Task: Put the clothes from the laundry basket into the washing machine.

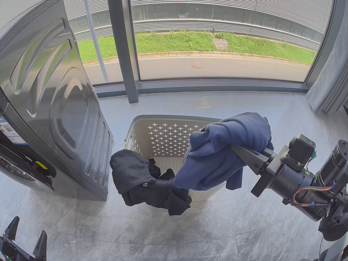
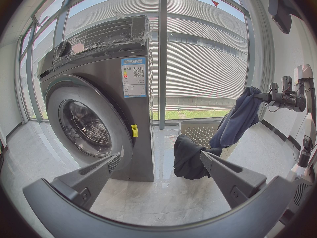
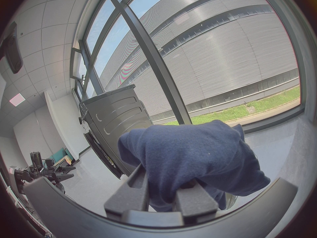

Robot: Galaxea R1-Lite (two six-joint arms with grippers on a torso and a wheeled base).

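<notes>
My right gripper (image 1: pixel 241 151) is shut on a blue garment (image 1: pixel 221 149), held up above the right side of the white laundry basket (image 1: pixel 165 135); the cloth hangs down over the basket's rim. The same blue garment (image 3: pixel 194 159) bulges over the right gripper (image 3: pixel 163 195) in its wrist view. A black garment (image 1: pixel 145 182) drapes over the basket's front-left rim onto the floor. The grey washing machine (image 1: pixel 47 95) stands at the left, its round door (image 2: pixel 84 128) facing my left gripper (image 2: pixel 158 164), which is open and well above the floor, holding nothing.
A floor-to-ceiling window with a dark pillar (image 1: pixel 123 40) runs behind the basket. A grey curtain (image 1: pixel 331 84) hangs at the far right. Bare grey tiled floor (image 1: pixel 174 229) lies between the basket and me.
</notes>
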